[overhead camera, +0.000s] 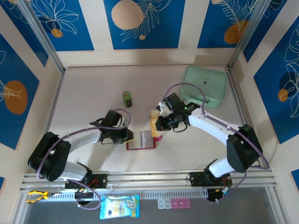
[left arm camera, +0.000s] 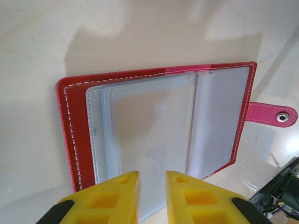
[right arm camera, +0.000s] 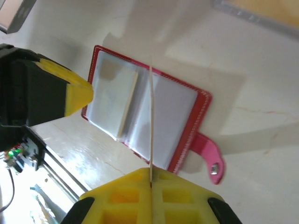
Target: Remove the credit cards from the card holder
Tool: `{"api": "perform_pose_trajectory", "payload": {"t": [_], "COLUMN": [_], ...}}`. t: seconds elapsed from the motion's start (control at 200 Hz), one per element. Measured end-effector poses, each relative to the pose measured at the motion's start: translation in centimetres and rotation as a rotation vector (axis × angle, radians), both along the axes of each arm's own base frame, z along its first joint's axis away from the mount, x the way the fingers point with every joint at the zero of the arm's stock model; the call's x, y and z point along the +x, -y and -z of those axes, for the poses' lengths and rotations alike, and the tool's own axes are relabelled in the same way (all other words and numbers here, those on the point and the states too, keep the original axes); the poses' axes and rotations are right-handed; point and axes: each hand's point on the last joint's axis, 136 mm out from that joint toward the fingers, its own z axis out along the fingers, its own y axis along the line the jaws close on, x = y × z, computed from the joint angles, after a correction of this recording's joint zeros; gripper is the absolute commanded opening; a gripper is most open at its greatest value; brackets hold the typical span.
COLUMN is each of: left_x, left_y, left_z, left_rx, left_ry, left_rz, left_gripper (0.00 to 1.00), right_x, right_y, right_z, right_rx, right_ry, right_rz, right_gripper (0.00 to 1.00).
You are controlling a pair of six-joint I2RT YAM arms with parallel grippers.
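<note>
A pale bench fills the middle of the top view. On its far right lies a mint-green zip pouch, flat, close to the right wall. A small dark green cylinder stands alone near the bench's middle, well apart from the pouch. Blue wall panels with white leaf drawings and orange discs ring the bench. Below the near metal rail lie a yellow object, a blue-and-white packet and a small compartmented box, partly pink.

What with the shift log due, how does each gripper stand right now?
Left gripper: slightly open, fingers apart over the card holder.
Right gripper: closed on a card.
</note>
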Motion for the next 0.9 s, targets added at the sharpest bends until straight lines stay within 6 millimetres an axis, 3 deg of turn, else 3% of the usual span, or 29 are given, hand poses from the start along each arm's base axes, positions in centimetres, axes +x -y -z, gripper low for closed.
{"api": "perform_pose_trajectory", "payload": {"t": [0.25,0.415,0.67,0.9], "left_x": [1.2,1.9,2.1,2.3], "left_y": [0.5,0.5,0.1,-0.3], "left_z": [-1.4,-2.1,-2.1,-2.4], "left_rx": [-0.014,-0.013,-0.005,-0.004], "left_ry": [0.033,0.043,0.036,0.047], "left_rz": [-0.003,-0.016,-0.025,-0.037], "left_gripper": [0.24,0.24,0.24,0.24], "right_x": [3.2,4.7,6.8,9.1], "right_y": [2.3,2.6,2.5,2.4], "right_z": [-3.1,-4.9,-4.0,-3.0], "right_rx": [-0.116,-0.167,-0.279,-0.337], "right_ry": [0.289,0.45,0.52,0.516], "right_rz": [-0.267,-0.48,-0.747,-0.865], "right_gripper": [0.02,0.0,0.0,0.0]}}
